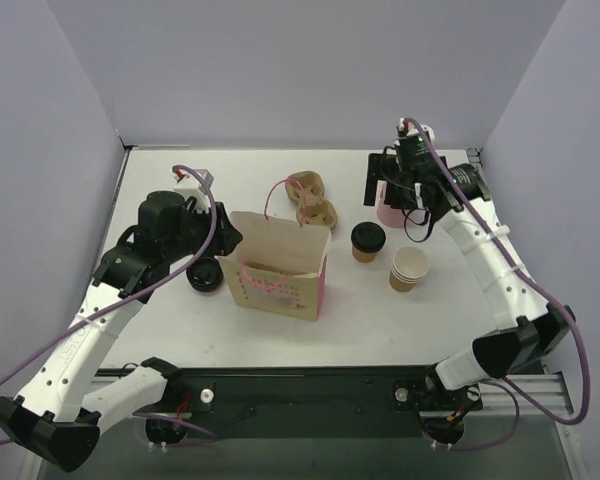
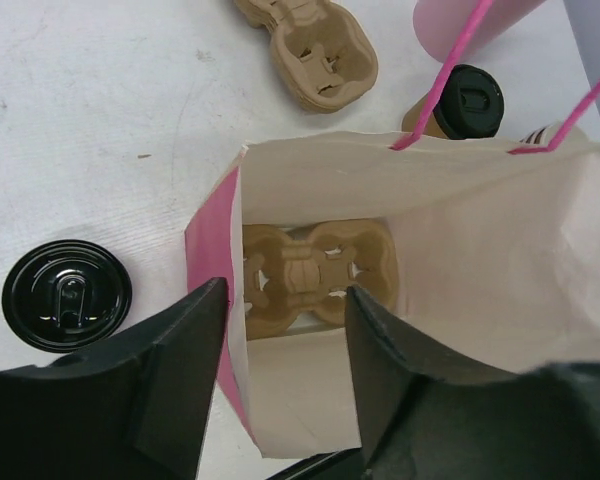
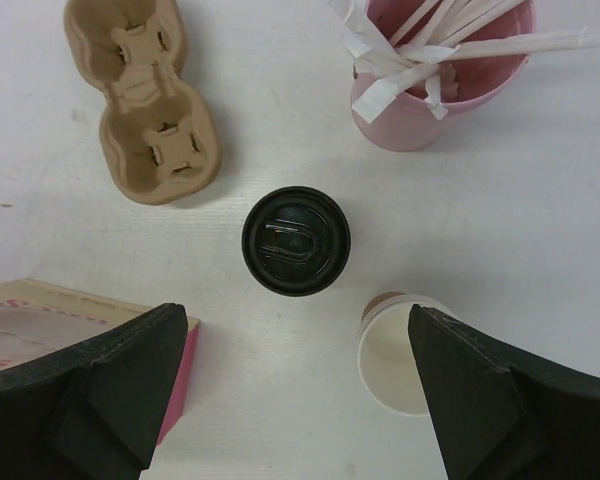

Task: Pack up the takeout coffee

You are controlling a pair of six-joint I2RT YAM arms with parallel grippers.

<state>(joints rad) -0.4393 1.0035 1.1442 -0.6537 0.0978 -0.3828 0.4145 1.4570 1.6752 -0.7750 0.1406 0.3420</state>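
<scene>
Lab robot cell: my white table (image 1: 380, 330) is boxed in by plain lilac panels (image 1: 300, 70) at 9, 12 and 3 o'clock, my two arms (image 1: 485, 255) are bolted to a black rail (image 1: 310, 395) at 6 o'clock, and purple cables (image 1: 581, 350) hang loose.

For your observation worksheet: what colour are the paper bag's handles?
Pink; the handles show best in the left wrist view.
</scene>
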